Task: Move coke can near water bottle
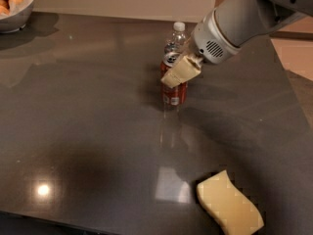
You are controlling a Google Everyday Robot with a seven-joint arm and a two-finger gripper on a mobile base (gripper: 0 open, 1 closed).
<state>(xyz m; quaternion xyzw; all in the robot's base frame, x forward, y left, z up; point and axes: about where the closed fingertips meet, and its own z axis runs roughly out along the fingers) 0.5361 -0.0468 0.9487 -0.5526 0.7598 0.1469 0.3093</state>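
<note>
Coke can [174, 91], upright, upper centre of frame, just in front of water bottle [176, 38]. Gripper [173, 72], entering from upper right, is clamped on can's upper half; one cream finger [180, 71] crosses its front. Dark table [88, 131] w/ yellow sponge [230, 209] lower right, bowl [17, 18] upper left.

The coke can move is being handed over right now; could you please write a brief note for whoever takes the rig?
Pincer: shut on the coke can, gripping its upper half.
Coke can: upright, just in front of the water bottle; cannot tell whether they touch, or whether the can rests on the table.
Done: can grasped and close to the bottle.
Left: probably settle the can, open the pincer, and back away without knocking the bottle.
</note>
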